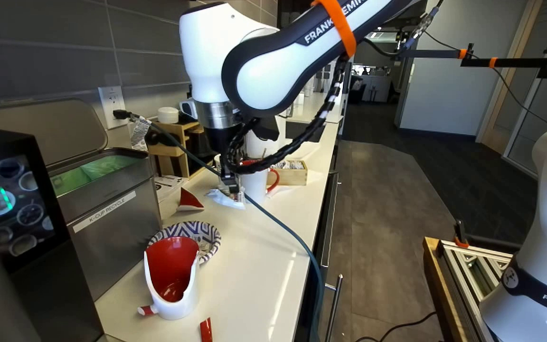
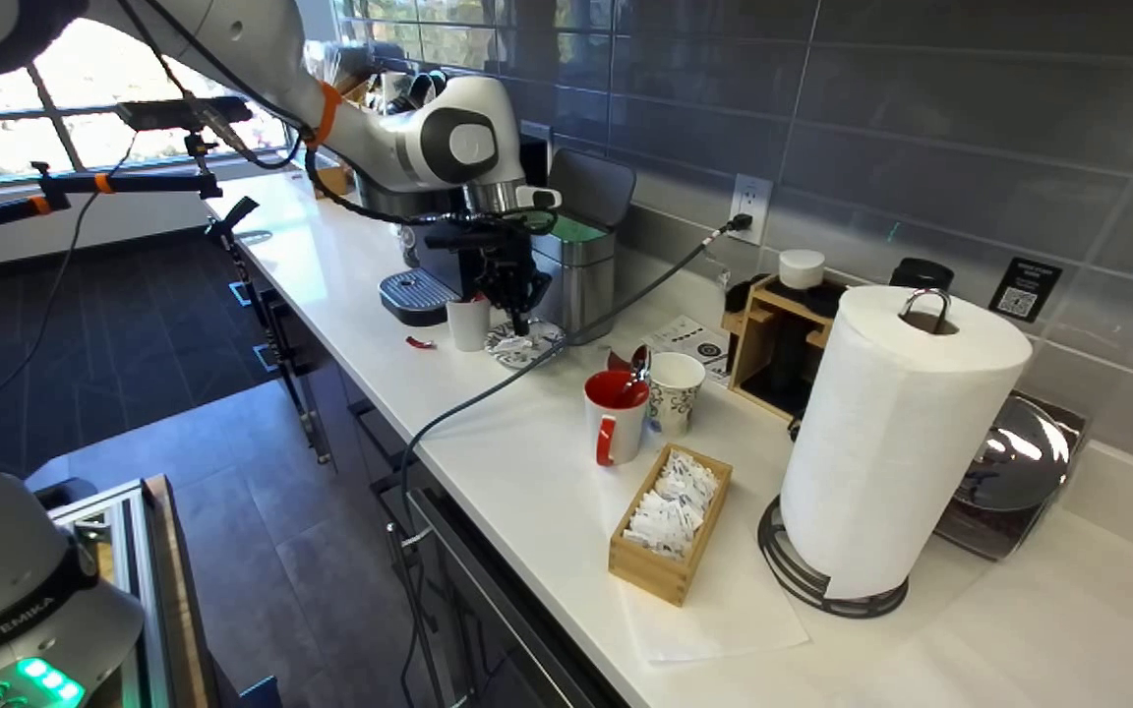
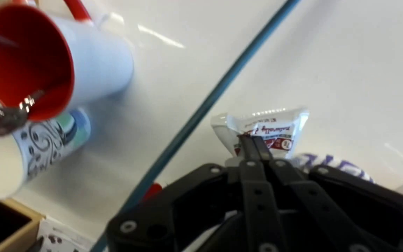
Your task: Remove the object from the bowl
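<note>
The object is a small white packet with red print. My gripper [image 3: 252,138] has its two fingertips pressed together on the packet [image 3: 275,126] in the wrist view. In an exterior view the packet [image 1: 226,198] hangs below the gripper [image 1: 233,188], and it appears beyond the bowl. The shallow bowl [image 1: 189,230] has a blue-and-white zigzag pattern and stands on the counter. In the wrist view only a strip of the bowl [image 3: 332,163] shows behind the gripper. In an exterior view the gripper [image 2: 521,324] overlaps the bowl [image 2: 555,335], and the packet is hard to make out.
A broken white cup with red inside [image 1: 178,306] stands beside the bowl. A blue cable [image 1: 285,229] crosses the counter near the gripper. A red-lined mug with a spoon [image 2: 626,433], a paper cup [image 2: 675,393], a packet box [image 2: 647,570] and a recycle bin [image 2: 591,285] stand around.
</note>
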Action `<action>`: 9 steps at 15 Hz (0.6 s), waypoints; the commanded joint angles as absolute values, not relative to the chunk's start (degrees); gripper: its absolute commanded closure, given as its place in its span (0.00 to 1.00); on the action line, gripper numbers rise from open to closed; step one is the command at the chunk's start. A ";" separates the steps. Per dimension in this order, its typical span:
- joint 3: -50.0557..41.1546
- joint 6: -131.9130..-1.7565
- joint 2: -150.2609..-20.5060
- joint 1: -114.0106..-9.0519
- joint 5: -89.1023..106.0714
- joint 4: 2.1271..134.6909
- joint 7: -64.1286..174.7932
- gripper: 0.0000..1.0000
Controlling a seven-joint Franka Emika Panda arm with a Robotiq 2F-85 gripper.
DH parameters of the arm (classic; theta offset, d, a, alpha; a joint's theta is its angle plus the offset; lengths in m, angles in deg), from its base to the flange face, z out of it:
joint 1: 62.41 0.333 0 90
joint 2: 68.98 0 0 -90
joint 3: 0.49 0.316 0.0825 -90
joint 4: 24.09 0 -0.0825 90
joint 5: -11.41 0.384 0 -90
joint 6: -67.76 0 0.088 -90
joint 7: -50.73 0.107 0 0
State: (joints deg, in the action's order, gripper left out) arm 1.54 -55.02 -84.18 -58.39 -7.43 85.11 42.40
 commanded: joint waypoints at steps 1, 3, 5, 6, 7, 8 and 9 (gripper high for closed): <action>1.26 -48.01 -80.77 -57.83 -9.04 91.15 44.67 1.00; 2.60 -47.15 -80.30 -58.07 -6.83 93.57 41.42 1.00; 4.14 -48.19 -80.24 -57.90 -5.05 95.83 38.57 1.00; 4.77 -48.59 -80.14 -57.87 -4.27 96.89 37.67 1.00; 5.36 -49.61 -80.26 -57.94 -3.39 97.80 36.63 1.00; 5.87 -50.69 -80.59 -57.94 -2.34 98.42 36.01 1.00; 6.17 -51.24 -81.25 -57.91 -1.19 98.67 36.15 1.00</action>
